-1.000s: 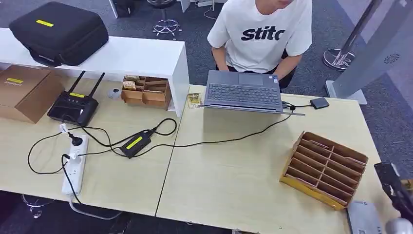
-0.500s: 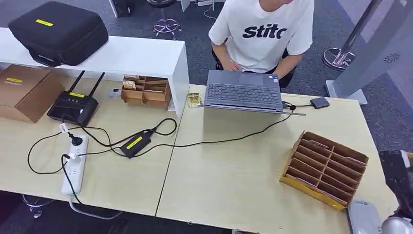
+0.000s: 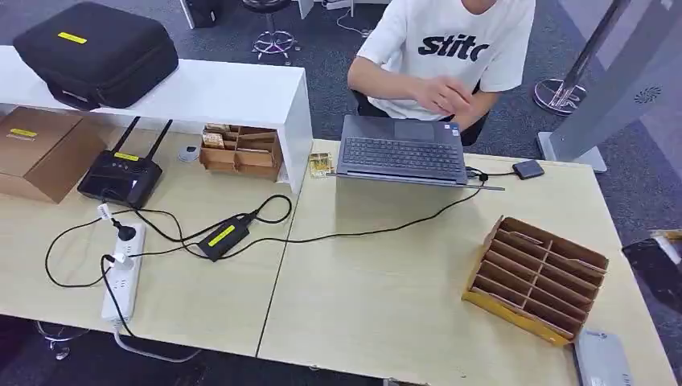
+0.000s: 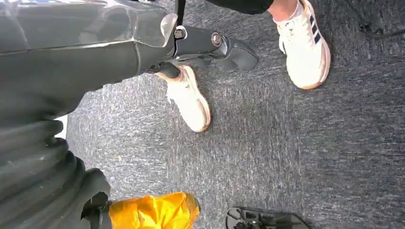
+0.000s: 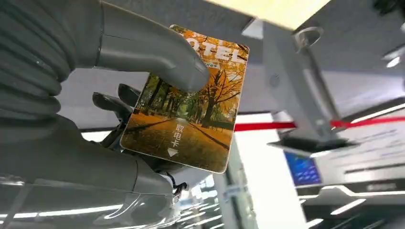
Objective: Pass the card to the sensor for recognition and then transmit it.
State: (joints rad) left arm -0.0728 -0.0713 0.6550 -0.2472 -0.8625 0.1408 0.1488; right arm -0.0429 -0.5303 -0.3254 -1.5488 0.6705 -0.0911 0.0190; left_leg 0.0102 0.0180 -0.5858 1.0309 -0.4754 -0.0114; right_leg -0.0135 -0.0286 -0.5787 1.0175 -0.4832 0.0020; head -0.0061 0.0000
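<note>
Orange and printed with autumn trees, the card (image 5: 188, 102) sits pinched in the right hand (image 5: 110, 109), thumb pressed on its face and dark fingers behind it. We see its long axis running across the hand. We judge the slotted cardboard organizer, on the table's (image 3: 378, 297) right side, closest to this hand (image 3: 661, 269). We cannot tell the left hand's state.

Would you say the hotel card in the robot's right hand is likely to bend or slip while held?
The card looks flat and unbent under the thumb, so it is probably stiff. Its glossy printed face suggests it could slide. It looks thin, so likely light for the right hand.
</note>
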